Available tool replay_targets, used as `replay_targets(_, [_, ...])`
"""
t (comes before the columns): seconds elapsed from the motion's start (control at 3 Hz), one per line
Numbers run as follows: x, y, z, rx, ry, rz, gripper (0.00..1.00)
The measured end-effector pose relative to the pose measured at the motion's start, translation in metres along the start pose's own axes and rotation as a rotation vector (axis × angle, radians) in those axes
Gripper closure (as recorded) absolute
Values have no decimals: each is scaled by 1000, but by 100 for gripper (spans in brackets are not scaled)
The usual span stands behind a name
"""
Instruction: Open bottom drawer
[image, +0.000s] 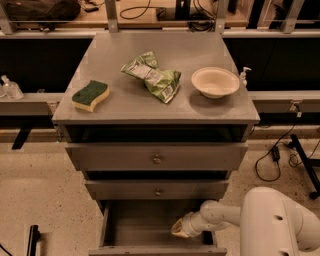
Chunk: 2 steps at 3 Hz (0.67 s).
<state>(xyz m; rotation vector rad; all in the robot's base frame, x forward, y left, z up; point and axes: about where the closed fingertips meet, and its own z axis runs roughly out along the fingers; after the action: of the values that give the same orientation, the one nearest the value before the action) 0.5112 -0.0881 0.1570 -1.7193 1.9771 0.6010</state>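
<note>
The bottom drawer (150, 222) is the lowest of three grey metal drawers and stands pulled out, its inside showing; its front lies along the bottom edge of the view. My gripper (181, 229) is on the end of the white arm (225, 215) that reaches in from the lower right. It sits inside the open drawer at its right side, low near the drawer floor.
The top drawer (157, 159) and the middle drawer (158, 191) are closed, each with a small round knob. On the cabinet top lie a green-and-yellow sponge (90, 94), a green chip bag (152, 76) and a white bowl (215, 81). Cables lie on the floor at right.
</note>
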Motion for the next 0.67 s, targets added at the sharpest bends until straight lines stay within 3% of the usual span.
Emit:
replay_targets(0.33, [8,10,29,-32,37,-19,100])
replay_targets(0.67, [9,29,34,-60,39,-52,100])
